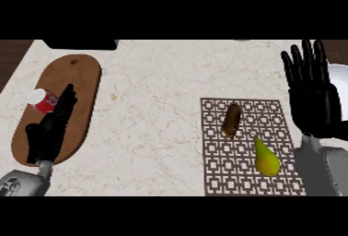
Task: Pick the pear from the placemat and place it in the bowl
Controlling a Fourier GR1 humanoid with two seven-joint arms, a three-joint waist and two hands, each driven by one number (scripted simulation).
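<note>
Head view is showing the pear (pixel 266 157) lying on the patterned placemat (pixel 217 179), in the lower right part of it, with nothing gripping it. Its long axis is running almost up and down in the view, slightly tilted, the narrow stem end pointing away from the robot and a little to the left, the thick end lying nearer to the robot. A brown elongated object (pixel 232 120), perhaps a sausage or a sweet potato, is lying on the same placemat, above and left of the pear and apart from it. The right hand (pixel 314 99) is being held open, fingers straight and pointing away, just to the right of the placemat; the pear is lying to its left and nearer to the robot, close to the right forearm. The left hand (pixel 49 131) is also being held open, over the wooden cutting board (pixel 81 80), beside a red can (pixel 43 100), well apart from the pear. The right hand is judged to be the nearer one. At the right edge a white bowl (pixel 338 87) is being partly hidden behind this hand.
</note>
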